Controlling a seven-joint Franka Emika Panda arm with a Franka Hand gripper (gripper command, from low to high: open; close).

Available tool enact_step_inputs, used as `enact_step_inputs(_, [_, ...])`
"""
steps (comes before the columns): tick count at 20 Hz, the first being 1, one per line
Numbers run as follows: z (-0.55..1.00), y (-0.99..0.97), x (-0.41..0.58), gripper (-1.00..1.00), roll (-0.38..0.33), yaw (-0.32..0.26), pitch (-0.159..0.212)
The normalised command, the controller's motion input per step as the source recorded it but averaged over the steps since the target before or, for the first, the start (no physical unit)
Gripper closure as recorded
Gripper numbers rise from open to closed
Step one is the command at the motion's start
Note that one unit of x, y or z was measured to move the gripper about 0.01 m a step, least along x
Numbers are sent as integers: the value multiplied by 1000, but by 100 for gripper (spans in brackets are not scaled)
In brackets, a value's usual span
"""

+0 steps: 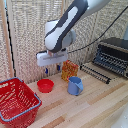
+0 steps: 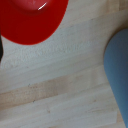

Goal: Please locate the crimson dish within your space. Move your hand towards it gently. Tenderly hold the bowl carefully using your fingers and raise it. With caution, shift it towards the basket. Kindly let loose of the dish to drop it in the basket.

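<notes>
You have a blue mug (image 1: pixel 75 86) and an orange packet (image 1: pixel 69 70) just beside the crimson dish (image 1: pixel 45 85) on the wooden table (image 1: pixel 95 107), the red basket (image 1: pixel 17 101) nearby, and the dish sits below your empty fingers (image 1: pixel 46 71), spread apart.

Blue mug (image 1: pixel 75 86) just beside crimson dish (image 1: pixel 45 86)

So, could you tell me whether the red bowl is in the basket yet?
Not yet. The red bowl sits upright on the wooden table, outside the basket.
</notes>
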Motion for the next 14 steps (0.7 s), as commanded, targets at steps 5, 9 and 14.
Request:
enact_step_inputs(5, [-519, 6, 141, -100, -87, 174, 40])
enact_step_inputs(9, [-542, -40, 187, -100, -35, 169, 0])
enact_step_inputs(14, [-335, -112, 296, 100, 0, 146, 0])
